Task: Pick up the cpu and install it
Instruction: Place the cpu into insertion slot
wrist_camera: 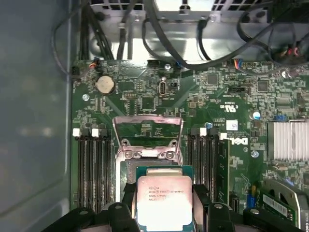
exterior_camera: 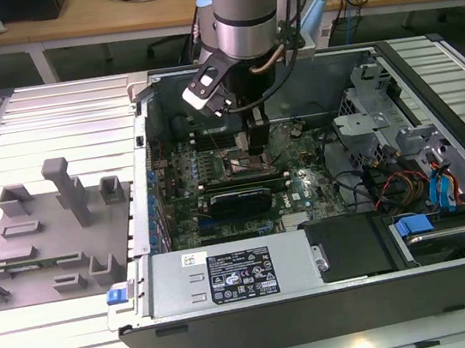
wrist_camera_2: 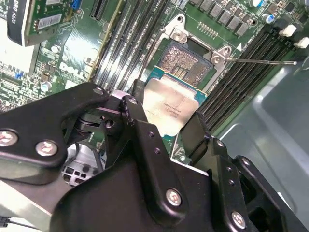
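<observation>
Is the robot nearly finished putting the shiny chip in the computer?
About halfway. Done: the black gripper has picked up the shiny silver square cpu. In hand: it holds the chip over the open dark socket on the green motherboard. Left: the chip is not yet seated in the socket.

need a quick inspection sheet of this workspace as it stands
surface: ribbed metal table carrying an open computer case
job's things: cpu partly over the open socket
clutter: grey fixture blocks on the exterior view's left
grippers: pincer shut on the cpu's edges
cables: coloured wires inside the case; black cables along the case wall
surroundings: wooden benches behind
</observation>
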Controlling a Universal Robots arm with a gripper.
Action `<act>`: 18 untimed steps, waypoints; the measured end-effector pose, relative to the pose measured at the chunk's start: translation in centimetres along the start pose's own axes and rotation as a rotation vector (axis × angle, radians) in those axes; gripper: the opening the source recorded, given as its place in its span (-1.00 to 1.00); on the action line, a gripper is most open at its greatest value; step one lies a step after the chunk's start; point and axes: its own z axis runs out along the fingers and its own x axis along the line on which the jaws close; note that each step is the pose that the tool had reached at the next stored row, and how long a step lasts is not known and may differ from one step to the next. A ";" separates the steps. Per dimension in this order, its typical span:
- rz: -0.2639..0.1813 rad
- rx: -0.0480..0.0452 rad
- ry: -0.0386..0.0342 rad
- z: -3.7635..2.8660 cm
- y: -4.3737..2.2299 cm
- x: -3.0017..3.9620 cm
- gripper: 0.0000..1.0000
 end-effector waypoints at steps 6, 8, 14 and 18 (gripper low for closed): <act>-0.028 0.0048 -0.0165 0.46 -0.02 0.13 0.09; -0.049 0.0049 -0.0156 0.64 -0.03 0.33 0.09; -0.054 0.0049 -0.0153 2.03 -0.32 0.93 0.09; -0.045 0.0048 -0.0155 2.67 -0.55 1.06 0.09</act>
